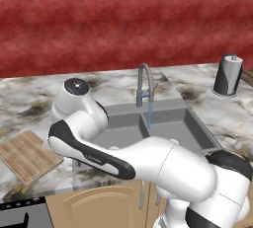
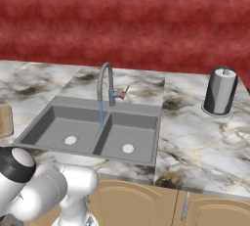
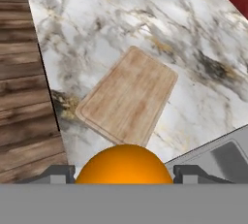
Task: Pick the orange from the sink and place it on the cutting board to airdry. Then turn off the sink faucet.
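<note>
Above the counter, near cutting board | tool grips orange (faucet running) | arm bent left

A dark cylinder with a white top stands upright on the marble counter.

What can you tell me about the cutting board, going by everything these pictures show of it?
The cutting board is a light brown rectangular wooden board with lengthwise plank grain, rounded corners and a shallow groove running inside its edge. It lies flat on the marbled countertop, to the left of the sink, near the counter's front edge, set at an angle to it. Nothing rests on it. In the hand view the orange, between the gripper fingers, is above and short of the board, not touching it.
</note>
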Controlling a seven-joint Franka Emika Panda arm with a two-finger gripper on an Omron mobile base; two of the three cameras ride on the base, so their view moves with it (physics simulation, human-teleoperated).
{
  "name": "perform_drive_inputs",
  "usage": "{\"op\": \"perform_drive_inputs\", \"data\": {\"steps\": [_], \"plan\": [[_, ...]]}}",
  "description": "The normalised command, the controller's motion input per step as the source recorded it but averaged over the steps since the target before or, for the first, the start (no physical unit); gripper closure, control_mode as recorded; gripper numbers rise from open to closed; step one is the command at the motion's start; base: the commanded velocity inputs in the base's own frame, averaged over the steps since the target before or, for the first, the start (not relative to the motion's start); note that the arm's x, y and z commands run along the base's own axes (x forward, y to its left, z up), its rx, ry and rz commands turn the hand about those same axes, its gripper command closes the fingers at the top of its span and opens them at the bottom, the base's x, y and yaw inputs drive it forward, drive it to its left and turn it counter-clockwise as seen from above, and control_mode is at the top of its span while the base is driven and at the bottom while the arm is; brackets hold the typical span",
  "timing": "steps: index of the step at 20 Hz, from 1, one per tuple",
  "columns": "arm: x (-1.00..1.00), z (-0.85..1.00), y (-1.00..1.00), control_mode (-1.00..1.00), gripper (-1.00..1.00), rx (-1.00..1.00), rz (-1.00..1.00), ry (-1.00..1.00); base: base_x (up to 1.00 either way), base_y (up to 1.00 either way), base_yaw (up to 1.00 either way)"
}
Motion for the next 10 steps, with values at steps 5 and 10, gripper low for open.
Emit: {"op": "perform_drive_inputs", "data": {"steps": [5, 10], "plan": [[0.03, -0.08, 0.17, -1.00, 1.00, 0.00, 0.04, -0.03, 0.00, 0.00, 0.00], [0.14, -0.18, 0.09, -1.00, 1.00, 0.00, 0.01, 0.00, 0.00, 0.00, 0.00]]}}
